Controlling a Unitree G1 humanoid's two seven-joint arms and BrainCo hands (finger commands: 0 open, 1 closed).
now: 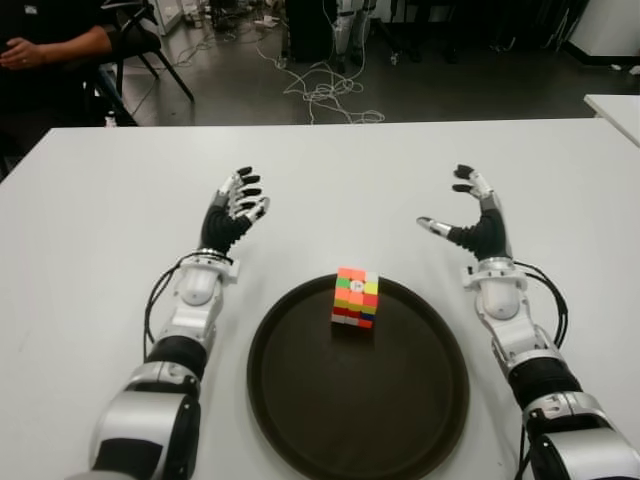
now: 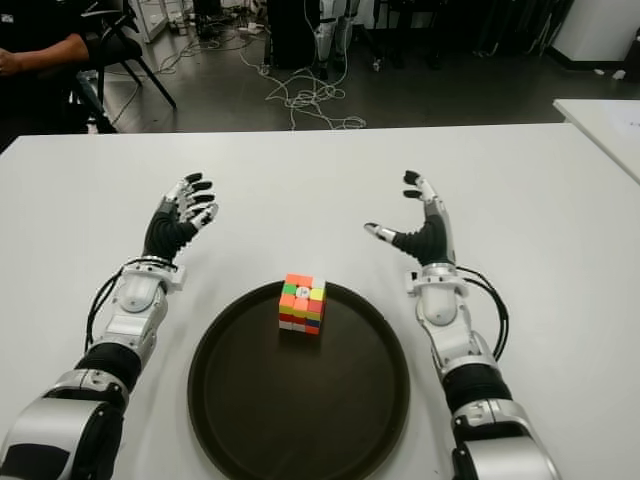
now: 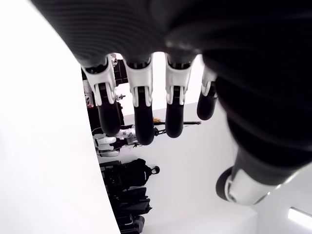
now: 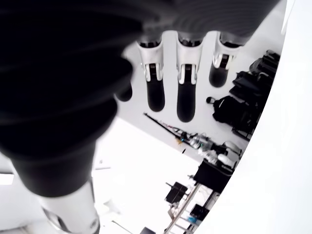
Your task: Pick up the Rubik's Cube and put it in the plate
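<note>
The Rubik's Cube stands inside the dark round plate, near its far rim, mixed-colour face up. Neither hand touches it. My left hand is raised over the white table to the left of the plate, fingers spread and holding nothing. My right hand is up on the plate's right side, thumb and fingers apart, also empty. Both wrist views show only straight fingers and fingers with nothing between them.
The white table stretches wide around the plate. A second table corner shows at far right. Beyond the far edge lie floor cables, a chair and a seated person's arm at top left.
</note>
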